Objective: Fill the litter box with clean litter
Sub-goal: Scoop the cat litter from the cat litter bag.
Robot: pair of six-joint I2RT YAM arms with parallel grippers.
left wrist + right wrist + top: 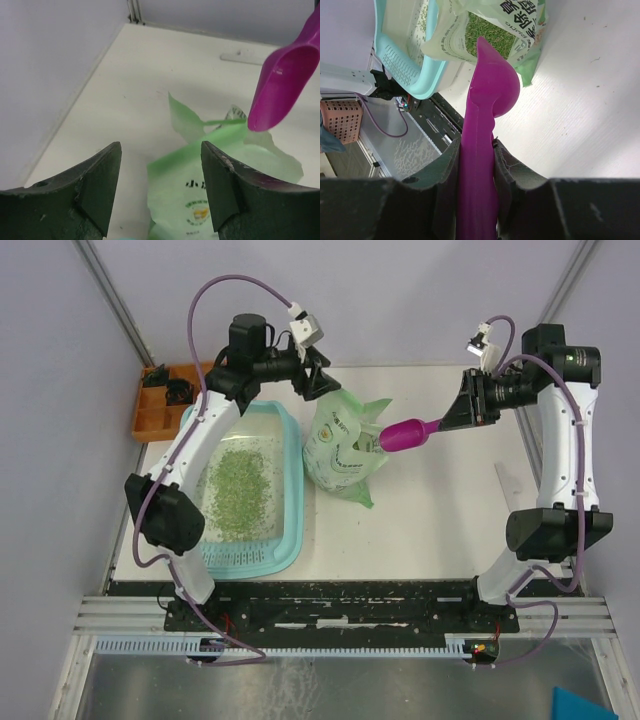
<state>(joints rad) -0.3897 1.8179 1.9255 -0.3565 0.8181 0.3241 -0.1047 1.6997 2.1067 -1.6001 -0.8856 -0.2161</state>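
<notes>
The white worktop (pixel 450 510) carries everything here. Along its left edge lies the litter box (pixel 245 558), long side running front to back, the grate strip at the near end. Hard against the box's right rim sits the bag (pixel 340 445), pale green and crumpled, roughly halfway across the worktop and towards the far edge. Up in the far left corner there's the orange tray (pixel 150 420), just beyond the box.

Now the arms. The left gripper (pixel 318 380) hangs over the bag's far top corner, and the wrist view has its jaws standing well apart with nothing between them, the bag's top edge showing beyond the fingers (pixel 107 170). The right gripper (pixel 450 423) comes in from the right edge, jaws clamped on the handle of the scoop (pixel 405 435), fingers (pixel 445 170) pressed to both sides of it. The scoop is magenta, held in the air, bowl pointing left over the bag's right side.

And the litter (pixel 235 480): green granules scattered thinly over the box floor, densest in the middle, pale floor showing through. The right wrist view catches more green granules (pixel 490 32) at the bag, just past the scoop's tip.
</notes>
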